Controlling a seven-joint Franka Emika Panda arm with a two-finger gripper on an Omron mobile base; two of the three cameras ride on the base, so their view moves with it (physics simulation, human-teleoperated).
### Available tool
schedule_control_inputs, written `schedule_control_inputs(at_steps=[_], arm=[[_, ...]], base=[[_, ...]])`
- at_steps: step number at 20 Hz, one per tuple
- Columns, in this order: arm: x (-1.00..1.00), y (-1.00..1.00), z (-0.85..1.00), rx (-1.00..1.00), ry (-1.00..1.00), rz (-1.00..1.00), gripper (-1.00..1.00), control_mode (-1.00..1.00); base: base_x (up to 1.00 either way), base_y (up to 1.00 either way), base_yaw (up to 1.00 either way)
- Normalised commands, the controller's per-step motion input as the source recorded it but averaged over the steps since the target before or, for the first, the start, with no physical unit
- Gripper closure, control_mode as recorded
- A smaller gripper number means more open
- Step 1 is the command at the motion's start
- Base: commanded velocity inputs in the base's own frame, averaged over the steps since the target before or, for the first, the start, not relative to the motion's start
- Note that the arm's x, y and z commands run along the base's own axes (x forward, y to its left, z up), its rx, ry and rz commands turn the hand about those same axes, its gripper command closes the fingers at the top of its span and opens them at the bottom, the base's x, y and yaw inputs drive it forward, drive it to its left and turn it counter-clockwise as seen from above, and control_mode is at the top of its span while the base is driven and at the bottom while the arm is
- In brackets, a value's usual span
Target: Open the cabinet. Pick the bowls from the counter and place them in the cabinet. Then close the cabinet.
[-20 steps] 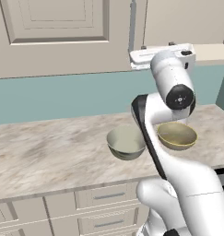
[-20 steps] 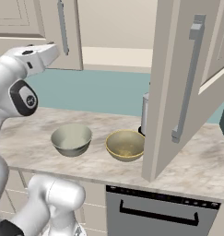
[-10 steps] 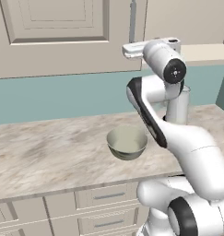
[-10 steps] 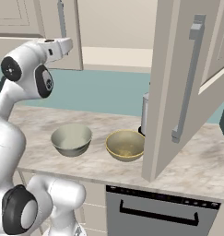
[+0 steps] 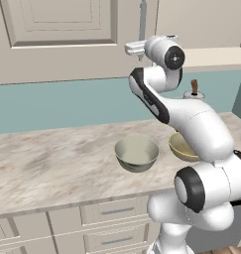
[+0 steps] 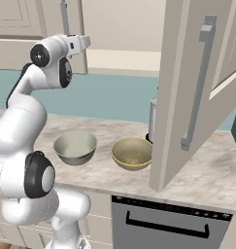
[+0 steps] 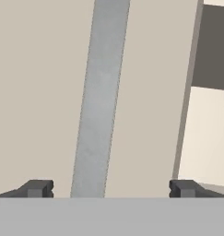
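Bowls (image 5: 137, 153) & (image 6: 132, 152) sit empty on counter (image 5: 47, 158), cabinet (image 6: 187, 87) door open.

The open cabinet door (image 6: 187, 92) is swung out over the counter (image 6: 207, 170) at the right of the right base view, blocking approach from that side. In the hand view a grey bar handle (image 7: 100, 97) stands between the spread fingertips (image 7: 38, 188).

A rendered home kitchen: a long beige-grey marbled stone counter (image 5: 52, 158) runs beneath beige raised-panel wall cabinets (image 6: 197, 87) with grey bar handles; a teal backsplash (image 5: 57, 104) lines the far wall; beige drawers (image 5: 112, 211) sit below, and a grey-fronted dishwasher (image 6: 168, 223) to the right; two round bowls (image 6: 75, 146) rest on the stone.
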Motion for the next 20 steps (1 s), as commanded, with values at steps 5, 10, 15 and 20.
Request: schedule_control_inputs(at_steps=[5,10,15,20], arm=[[1.00,0.26,-0.09,0.00,0.07,0.00,1.00,-1.00],[0.94,0.34,-0.06,0.00,0.08,-0.02,1.00,-1.00],[0.17,0.16,0.00,0.00,0.07,-0.03,1.00,-1.00],[-0.15,0.59,-0.01,-0.06,0.26,-0.03,1.00,-1.00]], base=[[0.00,0.00,0.00],[0.00,0.00,0.00],[0.00,0.00,0.00],[0.00,0.00,0.00]])
